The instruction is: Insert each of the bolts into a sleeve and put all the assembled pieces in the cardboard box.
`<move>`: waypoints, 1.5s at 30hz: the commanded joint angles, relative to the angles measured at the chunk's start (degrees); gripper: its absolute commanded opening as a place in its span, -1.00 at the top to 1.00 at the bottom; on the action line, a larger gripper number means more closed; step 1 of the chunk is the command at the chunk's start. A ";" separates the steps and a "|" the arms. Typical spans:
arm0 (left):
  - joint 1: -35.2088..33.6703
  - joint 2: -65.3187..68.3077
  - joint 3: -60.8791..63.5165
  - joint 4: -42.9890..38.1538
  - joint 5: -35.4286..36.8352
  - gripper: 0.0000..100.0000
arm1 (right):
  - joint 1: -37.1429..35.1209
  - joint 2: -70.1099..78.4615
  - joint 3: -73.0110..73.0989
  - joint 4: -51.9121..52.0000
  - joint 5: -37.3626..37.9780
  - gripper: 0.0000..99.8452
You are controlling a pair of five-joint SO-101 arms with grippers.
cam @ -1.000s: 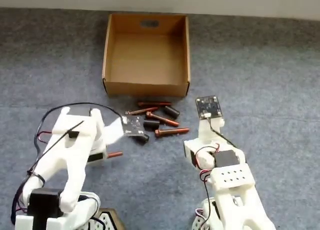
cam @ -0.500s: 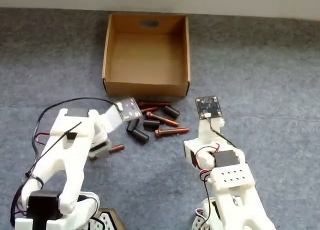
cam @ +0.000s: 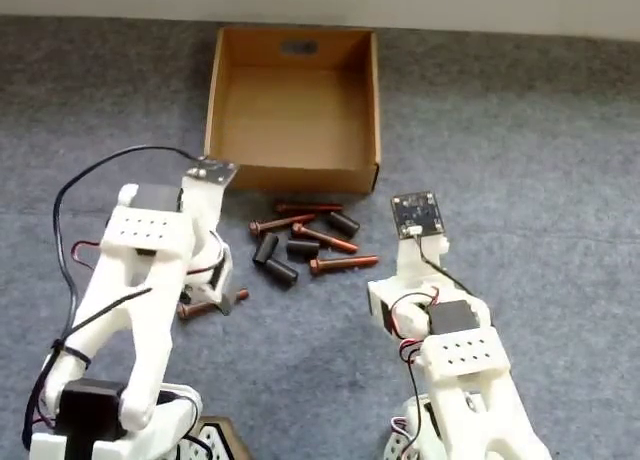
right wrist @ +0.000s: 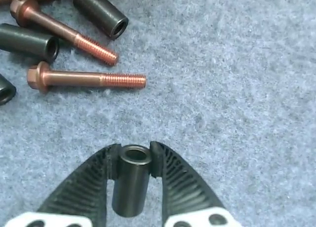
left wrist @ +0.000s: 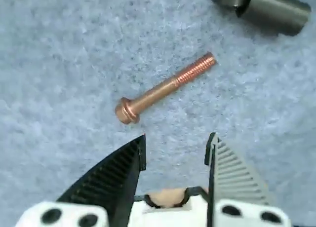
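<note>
- Left gripper [left wrist: 177, 137] released, spread over a lone bolt [left wrist: 165, 89]; bare carpet [left wrist: 59, 49] all round it.
- Right gripper [right wrist: 134, 147] clenched on a sleeve [right wrist: 131, 182], well short of the pile [cam: 303, 248] of bolts and sleeves.
- Box [cam: 292, 177] just beyond the pile, front wall near it.

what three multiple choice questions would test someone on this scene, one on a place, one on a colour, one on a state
1. Where does the lone bolt lie?
A. on a shelf
B. on the carpet ahead of the left gripper
C. on a plate

2. What colour are the bolts?
A. copper
B. blue
C. white

3. What state is the right gripper in?
A. open and empty
B. shut on a bolt
C. shut on a black sleeve

Answers: B, it lies loose just beyond the open left gripper; A, heads and threads are copper; C, the sleeve stands clamped between the jaws.
</note>
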 commanded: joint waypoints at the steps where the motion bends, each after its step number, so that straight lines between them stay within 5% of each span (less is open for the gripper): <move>1: 0.48 -1.19 4.35 -8.09 11.52 0.59 | 0.57 -1.19 -0.40 -1.01 -0.18 0.99; 7: 0.48 -1.19 15.08 -25.05 22.15 0.58 | 0.57 -1.19 -0.31 -1.01 -0.18 0.99; 16: -5.14 -1.10 16.48 -37.63 26.02 0.58 | 0.57 -1.19 -0.31 -1.01 -0.09 0.99; 24: -5.41 -1.54 14.46 -36.40 25.85 0.58 | 0.57 -1.19 -0.31 -1.01 -0.09 0.99; 30: -4.00 -1.71 3.38 -13.98 20.31 0.58 | 0.57 -1.19 -0.31 -1.01 -0.09 0.99; 35: -1.89 -1.19 1.80 -5.27 13.01 0.59 | 0.57 -1.19 -0.31 -1.01 -0.09 0.99; 40: -1.98 -1.19 8.31 -7.38 10.29 0.59 | 0.57 -1.19 -0.31 -1.01 -0.09 0.99; 45: -2.33 -1.19 16.22 -19.52 10.55 0.59 | 0.57 -1.19 -0.31 -1.01 -0.09 0.99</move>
